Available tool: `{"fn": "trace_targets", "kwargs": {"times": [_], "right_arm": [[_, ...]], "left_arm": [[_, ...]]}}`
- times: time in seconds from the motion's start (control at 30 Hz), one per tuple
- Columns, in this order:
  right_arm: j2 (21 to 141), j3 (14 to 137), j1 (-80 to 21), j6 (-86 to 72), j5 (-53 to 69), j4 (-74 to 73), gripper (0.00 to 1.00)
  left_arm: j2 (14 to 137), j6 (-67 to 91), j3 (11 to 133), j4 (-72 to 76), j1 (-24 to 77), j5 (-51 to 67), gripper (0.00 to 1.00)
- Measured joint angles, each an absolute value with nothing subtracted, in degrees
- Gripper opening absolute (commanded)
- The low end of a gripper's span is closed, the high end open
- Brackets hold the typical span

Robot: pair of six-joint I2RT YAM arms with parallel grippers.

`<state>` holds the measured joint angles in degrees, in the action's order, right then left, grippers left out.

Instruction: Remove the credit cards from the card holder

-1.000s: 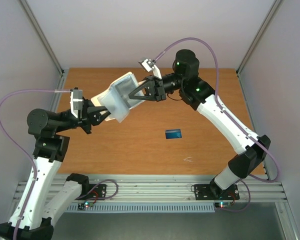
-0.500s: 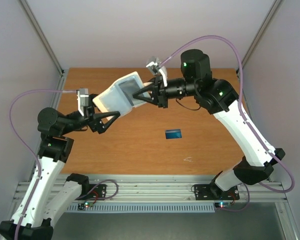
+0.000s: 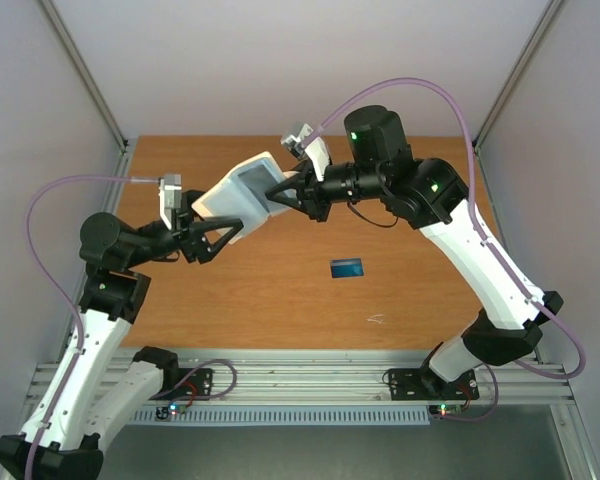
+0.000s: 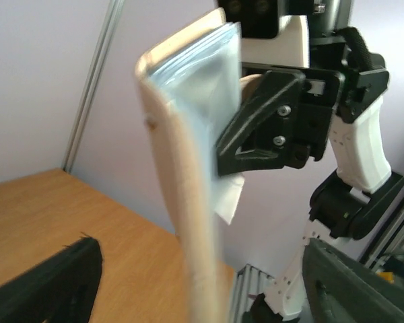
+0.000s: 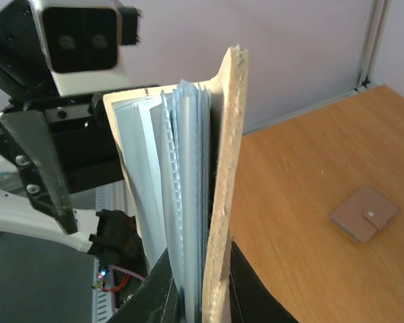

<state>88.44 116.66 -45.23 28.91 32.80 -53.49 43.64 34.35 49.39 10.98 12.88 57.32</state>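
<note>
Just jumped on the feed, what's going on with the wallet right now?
Both arms are up over the table with the card holder held in the air between them. The right gripper is clamped on one edge of it. The left gripper is open, its fingers on either side of the opposite edge without pinching it. One blue card lies flat on the table. No other card is visible outside the holder. A brown pouch sits apart on the table.

We see the grey-blue, beige-rimmed card holder (image 3: 242, 195) raised and tilted; one blue credit card (image 3: 347, 267) lies flat at its four o'clock.
</note>
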Motion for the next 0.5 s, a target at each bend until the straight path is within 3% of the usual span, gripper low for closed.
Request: {"fn": "trace_targets", "kwargs": {"times": [0.13, 0.2, 0.27, 0.3, 0.37, 0.5], "right_arm": [[89.3, 119.0, -45.7, 29.6, 33.2, -53.5, 0.04], [89.6, 119.4, -46.0, 30.1, 33.9, -53.4, 0.22], [90.0, 119.5, -46.0, 30.7, 34.2, -53.5, 0.44], [90.2, 119.5, -45.8, 31.2, 35.2, -53.6, 0.51], [90.3, 119.2, -45.4, 32.0, 38.0, -53.6, 0.56], [89.1, 118.0, -42.3, 31.7, 44.1, -53.3, 0.56]], "left_arm": [[44.3, 34.4, 49.6, 10.9, 13.2, 54.5, 0.25], [44.7, 34.9, 49.7, 10.9, 13.2, 53.5, 0.03], [45.0, 35.0, 49.8, 10.4, 13.3, 53.0, 0.0], [44.9, 34.9, 49.8, 10.1, 13.3, 52.8, 0.0], [44.9, 34.4, 49.8, 9.3, 13.3, 52.4, 0.0], [44.8, 32.9, 49.8, 8.7, 13.3, 52.8, 0.0]]}}
